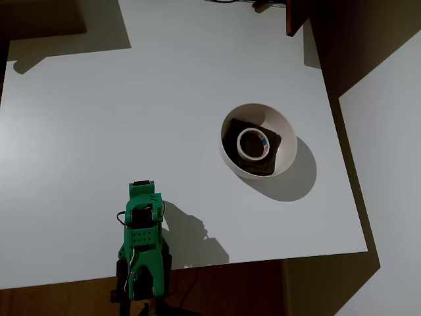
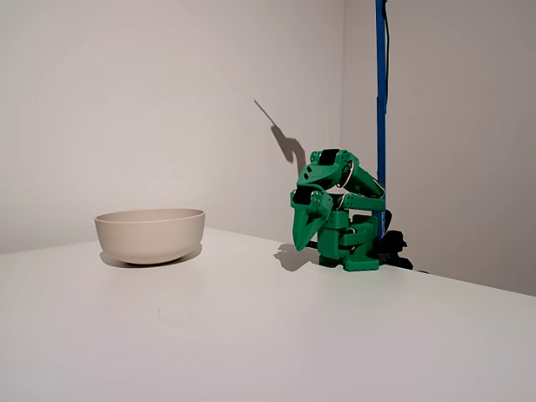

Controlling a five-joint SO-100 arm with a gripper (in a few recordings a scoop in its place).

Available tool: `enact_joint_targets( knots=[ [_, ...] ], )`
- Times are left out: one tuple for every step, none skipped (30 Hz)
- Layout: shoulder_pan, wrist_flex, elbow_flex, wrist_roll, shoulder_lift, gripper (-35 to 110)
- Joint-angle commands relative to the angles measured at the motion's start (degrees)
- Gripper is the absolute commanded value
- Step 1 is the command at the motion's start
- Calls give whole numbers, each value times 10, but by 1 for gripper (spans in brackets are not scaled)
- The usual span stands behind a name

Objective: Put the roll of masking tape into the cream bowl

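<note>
As seen overhead, the tape [image 1: 253, 144] lies flat inside the bowl [image 1: 285, 135], well apart from the folded arm. Judged light and stiff; best gripped across its rim. Fixed view: bowl wall [image 2: 151, 234] hides the contents; gripper [image 2: 301, 239] points down at the table [image 2: 251, 335], apparently closed and empty.

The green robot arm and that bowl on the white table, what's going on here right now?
Nothing is being handled. The roll of masking tape already lies inside the cream bowl, on the dark patch at its bottom. The green arm sits folded at the table's edge, well apart from the bowl, its gripper pointing down with nothing in it and apparently shut.
</note>
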Motion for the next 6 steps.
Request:
enact_joint_targets(
  knots=[
    [8,1,-8,3,4,-8],
    [8,1,-8,3,4,-8],
    [8,1,-8,3,4,-8],
    [8,1,-8,3,4,-8],
    [8,1,-8,3,4,-8],
    [8,1,-8,3,4,-8]
  ],
)
